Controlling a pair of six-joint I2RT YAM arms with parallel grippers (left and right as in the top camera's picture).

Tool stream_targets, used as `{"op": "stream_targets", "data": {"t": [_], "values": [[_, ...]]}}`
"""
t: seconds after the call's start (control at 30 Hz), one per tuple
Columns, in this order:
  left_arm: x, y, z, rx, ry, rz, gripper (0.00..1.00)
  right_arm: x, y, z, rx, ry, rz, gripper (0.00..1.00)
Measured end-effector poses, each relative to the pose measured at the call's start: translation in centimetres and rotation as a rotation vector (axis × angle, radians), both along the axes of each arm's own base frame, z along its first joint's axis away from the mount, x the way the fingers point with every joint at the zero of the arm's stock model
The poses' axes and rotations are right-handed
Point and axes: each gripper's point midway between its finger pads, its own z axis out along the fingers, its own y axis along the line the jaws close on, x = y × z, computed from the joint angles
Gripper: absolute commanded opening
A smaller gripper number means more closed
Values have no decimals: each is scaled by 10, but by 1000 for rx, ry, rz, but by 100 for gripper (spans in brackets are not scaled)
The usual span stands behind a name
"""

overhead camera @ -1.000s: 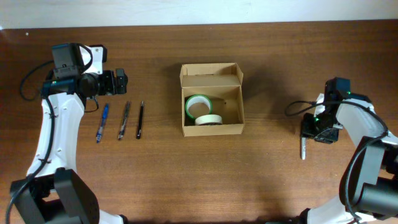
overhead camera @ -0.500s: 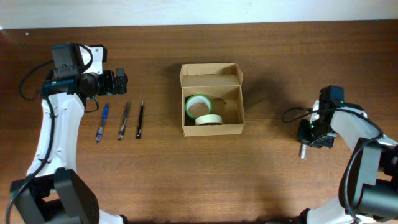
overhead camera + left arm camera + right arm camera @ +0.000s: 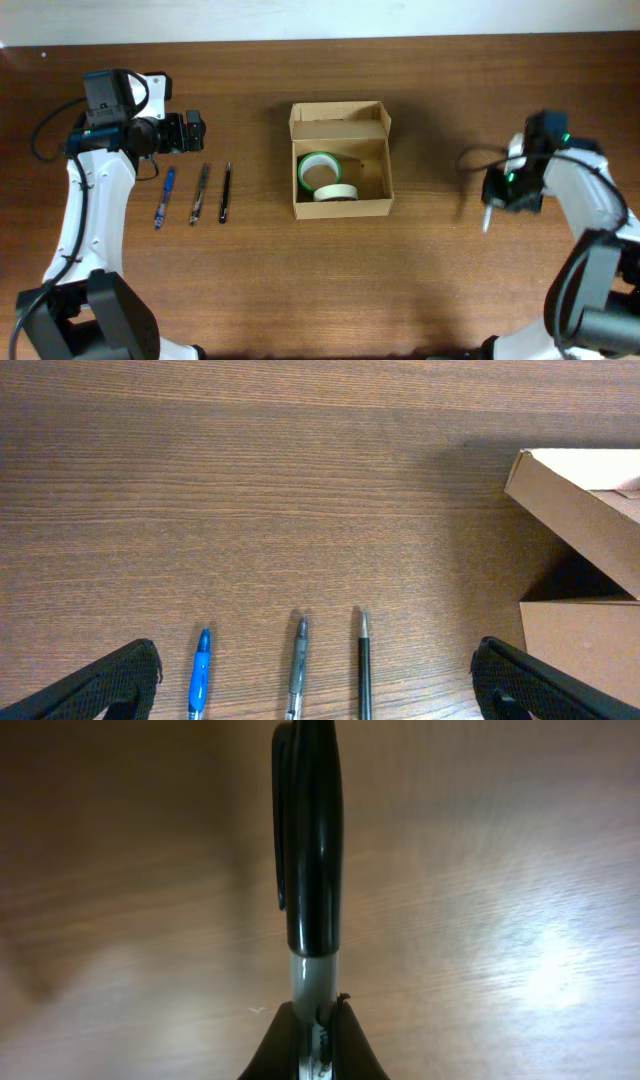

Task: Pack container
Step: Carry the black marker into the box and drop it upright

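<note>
- Packing looks partway done. The small tan cardboard box [image 3: 375, 190] sits mid-bench with its flap lid open. It already has two things in it: a green-edged tape roll [image 3: 317, 168] and a cream tape roll [image 3: 336, 192] lying just beside it.
- The right claw [image 3: 310, 1032] is clamped on the grey barrel of a black-capped marker [image 3: 308, 840]. It's held above the brown wooden bench [image 3: 440, 280], well off to the right of the box. My guess is that one's headed in next.
- Three more things are lined up on the left side of the bench: a blue pen [image 3: 163, 196], a grey pen [image 3: 200, 192] and a thin black pen [image 3: 225, 192]. None of them has been picked up.
- The left claw [image 3: 192, 131] hangs above that row with its fingers spread wide and nothing in them.
- Going by that, what's left is the marker, probably the three pens, and then shutting the flap.
- Writing: I can't read any. The box is plain, and no brand shows on the marker cap or the rolls. The pens are too small to tell.
</note>
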Motion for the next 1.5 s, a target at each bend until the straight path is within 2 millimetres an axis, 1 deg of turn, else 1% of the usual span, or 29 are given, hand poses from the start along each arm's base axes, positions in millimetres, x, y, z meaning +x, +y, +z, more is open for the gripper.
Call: {"op": "stream_targets", "data": {"t": [0.07,0.1,0.13,0.17,0.2,0.23,0.3,0.33,0.4,0.43,0.5,0.53,0.57,0.6,0.67,0.7,0.73,0.77,0.93,1.07,1.2,1.37,1.5], "values": [[0,0,0,0,0,0,99,20,8,40,-15,-93,47,4],[0,0,0,0,-1,0,99,29,18,67,-25,-147,92,4],[0,0,0,0,0,0,99,36,28,86,-30,-191,129,4],[0,0,0,0,-1,0,99,43,41,108,-37,-246,178,4],[0,0,0,0,0,0,99,48,60,133,-46,-304,253,4],[0,0,0,0,0,0,99,51,77,152,-51,-353,316,4],[0,0,0,0,0,0,99,52,112,179,-62,-431,440,4],[0,0,0,0,0,0,99,49,135,190,-74,-466,531,4],[0,0,0,0,0,0,99,41,170,196,-94,-497,679,4],[0,0,0,0,0,0,99,33,190,195,-113,-500,779,4],[0,0,0,0,0,0,99,19,221,187,-154,-487,942,4],[0,0,0,0,0,0,99,10,238,178,-187,-464,1055,4],[0,0,0,0,0,0,99,3,251,169,-218,-440,1147,4],[0,0,0,0,0,0,99,-1,257,162,-237,-420,1204,4],[0,0,0,0,0,0,99,-6,272,142,-280,-368,1335,4],[0,0,0,0,0,0,99,-8,280,127,-303,-332,1412,4],[0,0,0,0,0,0,99,-8,283,118,-318,-307,1454,4],[0,0,0,0,0,0,99,-6,285,107,-337,-277,1497,4],[0,0,0,0,0,0,99,3,283,71,-384,-178,1606,4],[0,0,0,0,0,0,99,14,284,54,-397,-156,1645,4],[0,0,0,0,0,0,99,19,280,35,-393,-112,1660,4],[0,0,0,0,0,0,99,23,280,18,-388,-81,1680,4],[0,0,0,0,0,0,99,24,280,17,-388,-82,1687,4]]}}
